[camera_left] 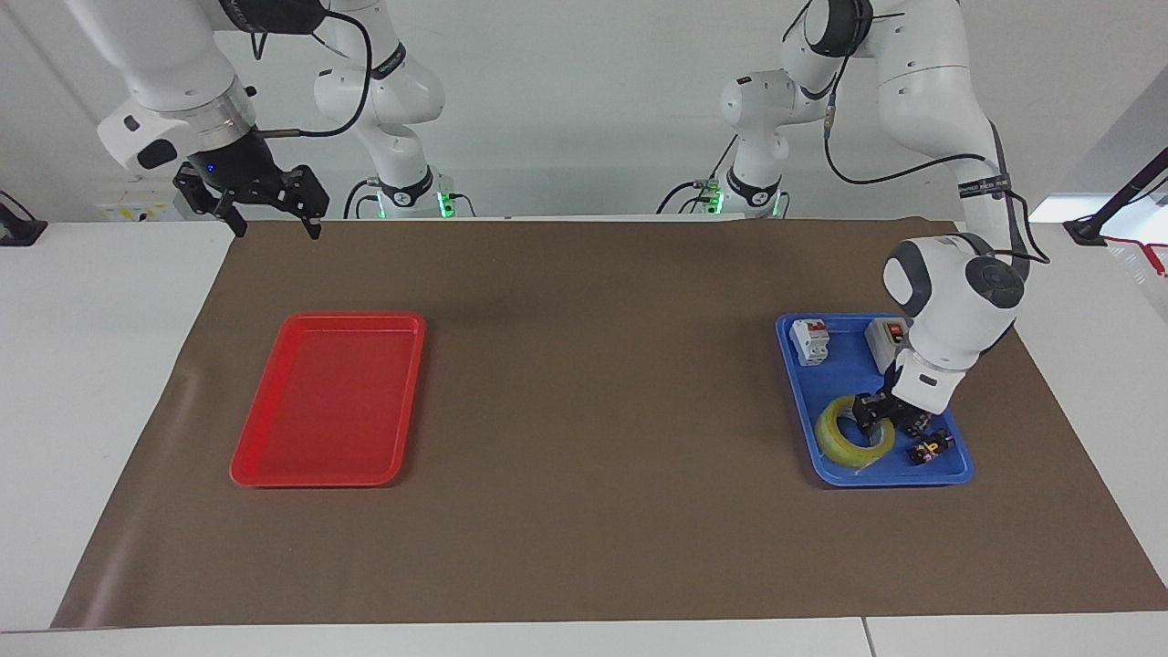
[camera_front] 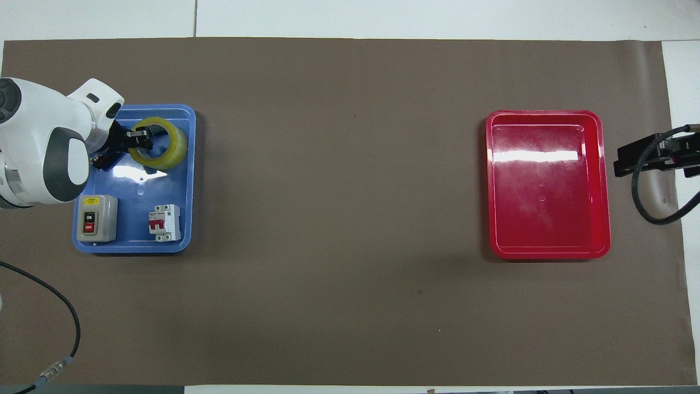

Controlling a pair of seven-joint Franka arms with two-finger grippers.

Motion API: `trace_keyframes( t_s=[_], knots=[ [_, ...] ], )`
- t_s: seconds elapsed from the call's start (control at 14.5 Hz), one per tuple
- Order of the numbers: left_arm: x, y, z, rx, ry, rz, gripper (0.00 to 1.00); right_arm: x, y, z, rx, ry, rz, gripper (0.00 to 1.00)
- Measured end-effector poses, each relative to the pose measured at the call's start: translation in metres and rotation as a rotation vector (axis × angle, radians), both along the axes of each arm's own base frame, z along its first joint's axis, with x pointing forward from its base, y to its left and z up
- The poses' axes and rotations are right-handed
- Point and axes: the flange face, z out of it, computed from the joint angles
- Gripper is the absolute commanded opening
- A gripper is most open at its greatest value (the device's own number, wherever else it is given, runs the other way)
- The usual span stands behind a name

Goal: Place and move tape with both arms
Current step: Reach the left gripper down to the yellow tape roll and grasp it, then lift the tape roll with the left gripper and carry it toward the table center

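Left tool is right down in the blue tray at the left arm's end of the desk, sitting at the tape. From overhead the left tool lies across the roll's rim at about nine o'clock on the ring, one finger over the pale core hole and the other on the outer side of the yellow wall. Whether those fingers have actually pinched the wall I cannot tell; the gap between them is still about half open.

Tape lies flat in the tray corner farthest from the robots, hole facing up. Beside it, half under the tool's wrist, are small black parts. Nearer the robots in the same tray stand a grey switch box with ON and OFF buttons and a white breaker with a red lever, both well apart from the roll.

Right tool waits up in the air over the brown mat's edge, fingers spread wide with nothing between them. The red tray sits bare on the mat at the right arm's end, well apart from the blue one.
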Motion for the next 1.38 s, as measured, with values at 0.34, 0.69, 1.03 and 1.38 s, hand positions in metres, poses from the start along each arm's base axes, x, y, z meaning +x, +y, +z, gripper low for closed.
trace_keyframes(
  t_s=[0.34, 0.69, 1.03, 1.38],
  knots=[
    [0.001, 0.001, 0.01, 0.001, -0.011, 0.001, 0.0, 0.0, 0.002, 0.0, 0.0, 0.0, 0.003, 1.0],
    [0.006, 0.0, 0.093, 0.009, 0.007, -0.001, 0.0, 0.0, 0.002, 0.0, 0.0, 0.0, 0.003, 1.0],
    [0.001, -0.087, 0.117, 0.003, 0.003, -0.036, 0.0, 0.0, 0.002, 0.0, 0.0, 0.0, 0.003, 1.0],
    [-0.039, -0.249, 0.106, 0.01, 0.006, 0.034, 0.0, 0.0, 0.001, 0.0, 0.0, 0.0, 0.001, 1.0]
  ],
)
